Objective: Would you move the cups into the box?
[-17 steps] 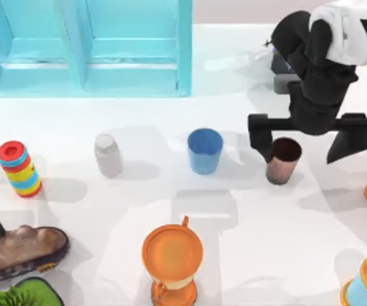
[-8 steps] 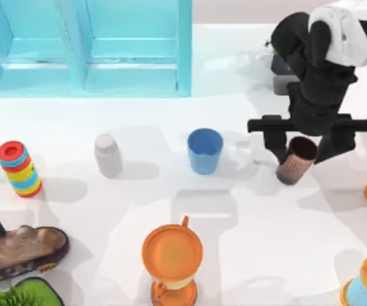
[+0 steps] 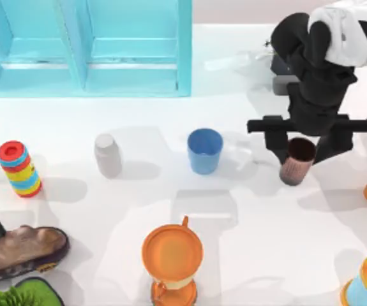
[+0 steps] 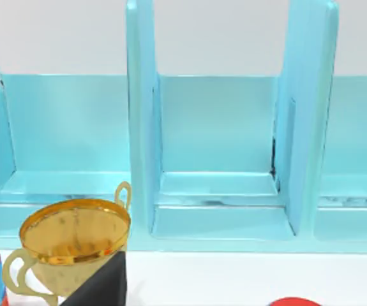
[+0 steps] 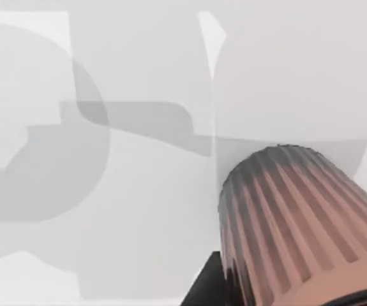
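Right of the light blue cup [image 3: 205, 150], the right gripper [image 3: 304, 141] clenches the brown cup [image 3: 296, 162]; keep it upright and lift clear before swinging toward the box [image 3: 87, 48]. Left arm idles, fingers unclear.

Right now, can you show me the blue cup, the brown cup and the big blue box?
blue cup [image 3: 205, 151], top view, on its side wall.
brown cup [image 3: 296, 163], top view, on its ribbed side.
blue box [image 3: 129, 78], top view, on its front wall.
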`<move>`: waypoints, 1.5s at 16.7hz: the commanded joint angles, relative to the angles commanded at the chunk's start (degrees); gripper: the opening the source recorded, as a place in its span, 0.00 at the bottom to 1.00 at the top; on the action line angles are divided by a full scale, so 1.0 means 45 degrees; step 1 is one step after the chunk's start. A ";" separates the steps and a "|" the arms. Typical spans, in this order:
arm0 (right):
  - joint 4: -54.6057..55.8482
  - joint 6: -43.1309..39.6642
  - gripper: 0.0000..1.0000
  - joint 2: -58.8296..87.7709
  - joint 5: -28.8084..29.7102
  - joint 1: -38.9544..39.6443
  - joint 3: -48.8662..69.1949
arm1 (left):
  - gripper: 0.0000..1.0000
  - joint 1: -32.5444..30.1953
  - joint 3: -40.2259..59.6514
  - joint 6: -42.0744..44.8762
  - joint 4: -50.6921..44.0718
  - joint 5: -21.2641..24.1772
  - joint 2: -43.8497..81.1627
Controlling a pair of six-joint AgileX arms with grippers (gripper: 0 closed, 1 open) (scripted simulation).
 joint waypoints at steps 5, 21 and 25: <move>0.0000 0.0000 0.00 0.0000 0.0000 0.0000 0.0000 | 1.00 0.0000 0.0000 0.0000 0.0000 0.0000 0.0000; -0.3923 -0.3085 0.00 -0.2123 -0.0091 -0.3053 0.1982 | 1.00 0.0000 0.0000 0.0000 0.0000 0.0000 0.0000; -0.4021 -0.3103 0.00 -0.2128 -0.0017 -0.3115 0.1907 | 1.00 0.0000 0.0000 0.0000 0.0000 0.0000 0.0000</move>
